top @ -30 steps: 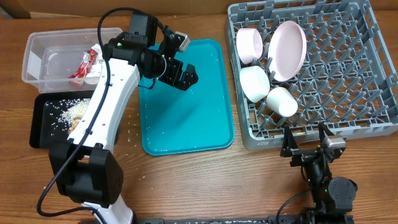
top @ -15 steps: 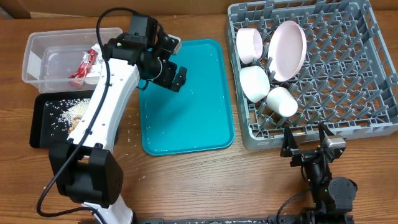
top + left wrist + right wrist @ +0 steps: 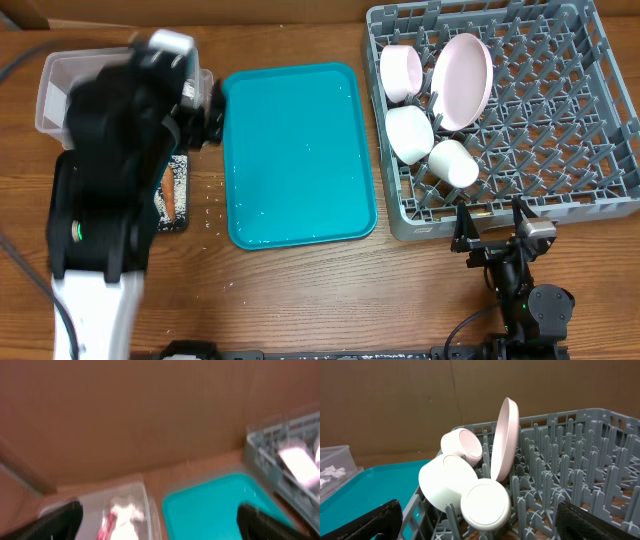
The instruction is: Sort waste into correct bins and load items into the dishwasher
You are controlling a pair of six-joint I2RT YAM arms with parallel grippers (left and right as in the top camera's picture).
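Note:
My left arm is a big blur over the table's left side, with its gripper [image 3: 205, 112] at the teal tray's left edge. In the left wrist view the gripper [image 3: 162, 527] is open and empty, above the clear tub [image 3: 95, 510], which holds the red wrapper [image 3: 106, 525] and white paper [image 3: 127, 512]. From overhead, only a corner of the tub [image 3: 50, 90] and a strip of the black tray [image 3: 175, 195] with an orange stick [image 3: 168, 203] show. The grey rack [image 3: 560, 150] holds the pink plate [image 3: 462, 80], the pink bowl [image 3: 402, 72] and two white bowls [image 3: 408, 133]. My right gripper [image 3: 490, 225] is open in front of the rack.
The teal tray [image 3: 300, 150] lies between the bins and the rack, with nothing on it. The wood by its left edge is bare. A cardboard wall stands behind the table. The right wrist view shows the rack [image 3: 580, 470] and the plate [image 3: 502, 440] close ahead.
My left arm has swung left off the teal tray and risen toward the camera, now covering the tub and black tray. The right arm has not moved.

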